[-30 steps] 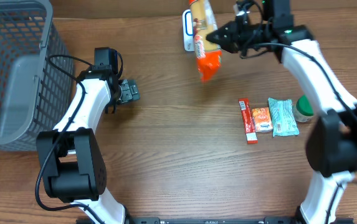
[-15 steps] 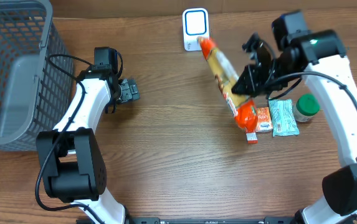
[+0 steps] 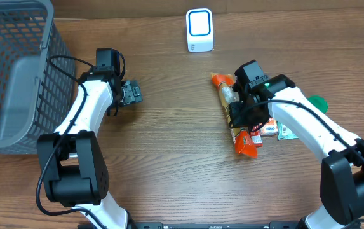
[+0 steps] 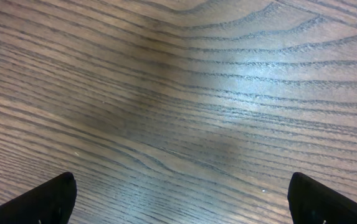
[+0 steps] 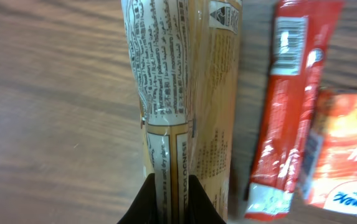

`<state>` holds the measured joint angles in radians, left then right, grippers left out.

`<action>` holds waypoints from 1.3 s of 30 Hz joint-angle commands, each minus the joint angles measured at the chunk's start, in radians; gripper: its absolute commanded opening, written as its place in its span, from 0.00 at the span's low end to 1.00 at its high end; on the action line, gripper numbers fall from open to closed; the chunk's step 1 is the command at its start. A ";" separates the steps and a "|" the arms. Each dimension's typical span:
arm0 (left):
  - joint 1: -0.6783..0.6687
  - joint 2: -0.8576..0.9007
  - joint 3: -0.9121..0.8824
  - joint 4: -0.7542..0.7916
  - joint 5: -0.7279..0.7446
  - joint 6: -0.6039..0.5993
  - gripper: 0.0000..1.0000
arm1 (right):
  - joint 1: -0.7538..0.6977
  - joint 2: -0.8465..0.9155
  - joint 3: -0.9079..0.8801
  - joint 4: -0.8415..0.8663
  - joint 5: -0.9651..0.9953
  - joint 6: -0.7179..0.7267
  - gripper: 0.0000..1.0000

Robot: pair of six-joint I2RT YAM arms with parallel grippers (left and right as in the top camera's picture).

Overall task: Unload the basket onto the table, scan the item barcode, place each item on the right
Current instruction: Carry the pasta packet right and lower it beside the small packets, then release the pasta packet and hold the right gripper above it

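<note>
On the left, the left gripper has not moved at all; its jaws stand wide open over the bare table and hold nothing. In the middle, at the far edge, the white scanner shows in full now. A second ago the pasta pack was held up right in front of it. Since then the pack has come away from the scanner, toward the near side and to the right. It is now low down, on the table or just above it; I cannot tell which. The right gripper is still closed tight on the pack, and in the right wrist view its two fingers pinch the clear wrap with the small print. I think this means the pack has had its turn at the scanner and is being put back down, but no picture shows if the scan worked. The big grey basket stands far off at the left, well apart from all this. Just to the right of the pasta pack lie a red stick pack, an orange packet, a pale blue packet and a green lid. The red stick pack is just beside the pasta, so the pack could bump it or land on it when let go.
</note>
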<state>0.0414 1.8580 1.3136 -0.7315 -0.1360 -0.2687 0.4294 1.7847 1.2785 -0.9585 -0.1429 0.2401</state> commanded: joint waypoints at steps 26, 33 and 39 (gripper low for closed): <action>0.004 -0.014 0.017 0.003 -0.009 0.011 1.00 | -0.006 -0.066 -0.019 -0.091 0.316 0.078 0.62; 0.004 -0.014 0.017 0.003 -0.009 0.011 1.00 | -0.006 -0.153 0.030 -0.127 0.248 0.078 0.61; 0.004 -0.014 0.017 0.003 -0.009 0.011 1.00 | -0.006 -0.151 -0.005 -0.150 0.216 0.078 0.25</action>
<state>0.0414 1.8580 1.3136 -0.7311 -0.1360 -0.2687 0.4259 1.6413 1.2900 -1.1126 0.0986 0.3122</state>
